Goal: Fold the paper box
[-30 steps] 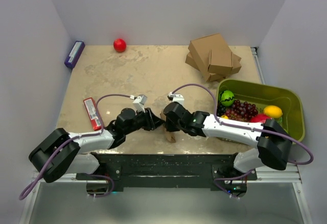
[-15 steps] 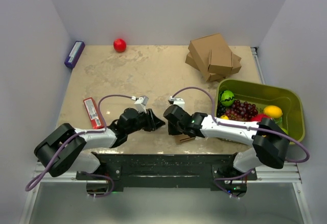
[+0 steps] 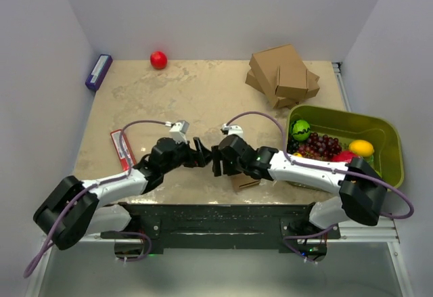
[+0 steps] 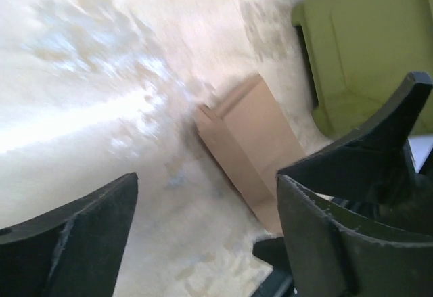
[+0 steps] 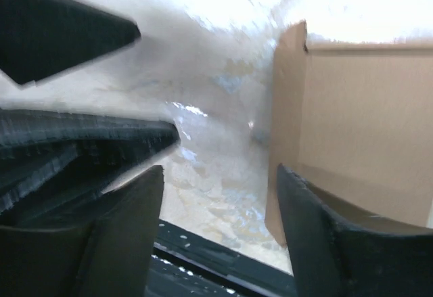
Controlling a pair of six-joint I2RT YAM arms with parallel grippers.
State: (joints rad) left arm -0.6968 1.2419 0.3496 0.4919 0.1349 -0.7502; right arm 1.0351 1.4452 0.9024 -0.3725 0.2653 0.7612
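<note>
**Both claws spread, paper box lies free**

The paper box (image 3: pixel 245 183) lies on the tabletop (image 3: pixel 169 101) near the front edge, partly under the right arm (image 3: pixel 304 168). Just behind it the left claw (image 4: pixel 206 182) and the right claw (image 5: pixel 220 175) face each other, both spread and holding nothing.

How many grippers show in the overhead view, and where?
2. The left gripper and the right gripper face each other near the table's front middle, both open. The paper box lies beside them, partly under the right arm.
</note>
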